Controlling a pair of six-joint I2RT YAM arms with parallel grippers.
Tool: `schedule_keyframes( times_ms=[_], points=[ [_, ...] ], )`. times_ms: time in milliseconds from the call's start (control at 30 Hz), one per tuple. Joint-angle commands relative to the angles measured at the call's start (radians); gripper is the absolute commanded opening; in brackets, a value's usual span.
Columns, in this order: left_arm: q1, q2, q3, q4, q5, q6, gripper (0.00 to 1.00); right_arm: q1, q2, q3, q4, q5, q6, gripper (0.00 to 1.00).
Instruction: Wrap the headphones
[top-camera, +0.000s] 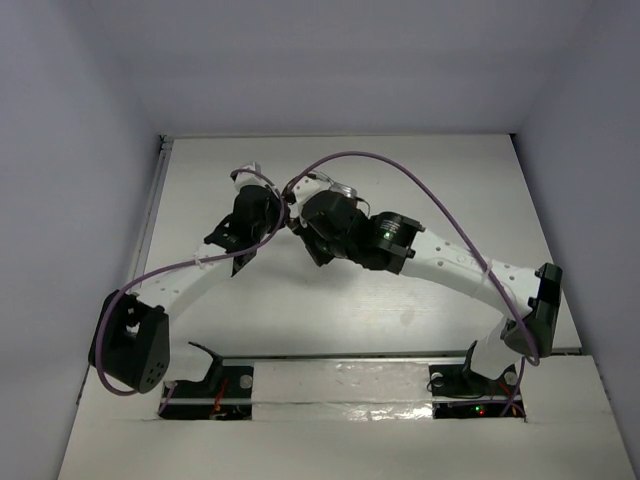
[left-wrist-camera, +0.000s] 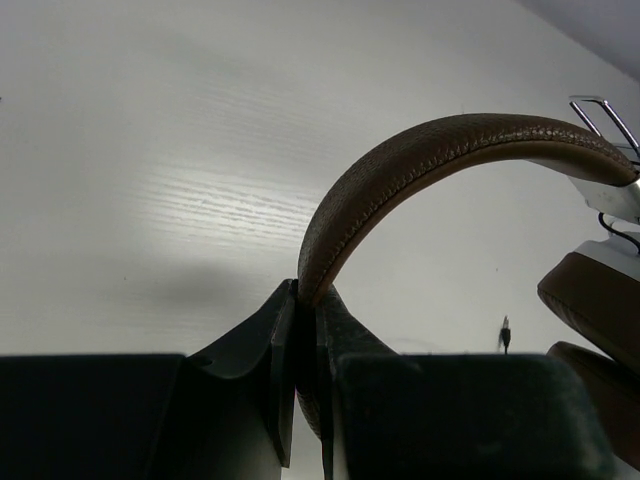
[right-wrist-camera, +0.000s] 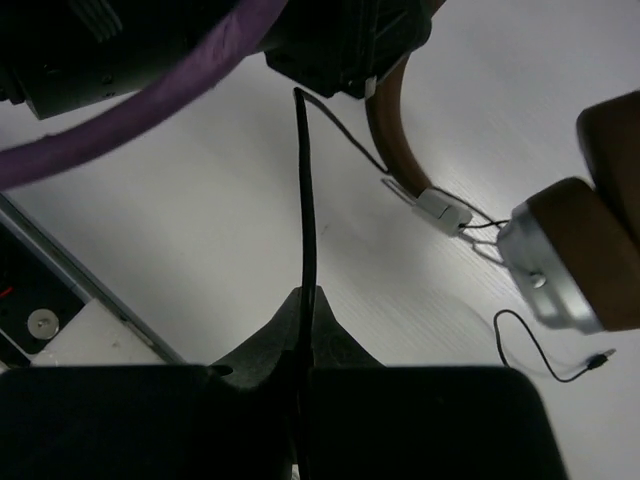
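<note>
Left pincer (left-wrist-camera: 306, 308) clamps headband (left-wrist-camera: 420, 160), right pincer (right-wrist-camera: 304, 302) pinches cord (right-wrist-camera: 304, 200). Winding step: you loop the cord around the headband next.

Both arms reach forward and inward from their bases. The left arm (top-camera: 190, 285) has its elbow pushed out low on its own side, and the forearm angles up toward the middle. The right arm (top-camera: 460, 265) does the same from the other side, elbow out wide, its white forearm running inward. The two wrists sit close together. The left gripper (left-wrist-camera: 305, 325) is clamped tight on the headband (left-wrist-camera: 420, 150). The right gripper (right-wrist-camera: 305, 325) has its jaws pressed together, pinching the cord (right-wrist-camera: 305, 200).
</note>
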Motion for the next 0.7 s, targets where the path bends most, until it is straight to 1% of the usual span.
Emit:
schedule_keyframes(
  times_ms=[0,167,400,467,600,667],
  points=[
    [-0.012,-0.055,-0.014,0.097,0.046,0.058,0.00,-0.015,0.018,0.070,-0.056,0.065,-0.055,0.00],
    [-0.012,-0.082,-0.020,0.079,0.082,0.126,0.00,-0.038,0.020,0.104,-0.100,0.153,-0.066,0.00],
    [-0.012,-0.099,-0.031,0.041,0.066,0.172,0.00,-0.102,-0.034,0.091,-0.129,0.258,-0.069,0.00],
    [-0.012,-0.087,-0.028,0.041,0.082,0.184,0.00,-0.118,-0.046,0.079,-0.125,0.303,-0.069,0.00],
    [-0.021,-0.075,-0.036,0.060,0.177,0.204,0.00,-0.168,-0.060,0.056,-0.103,0.343,-0.066,0.00],
    [-0.032,-0.079,-0.046,0.068,0.198,0.210,0.00,-0.190,-0.074,0.033,-0.057,0.371,-0.081,0.00]
  ],
)
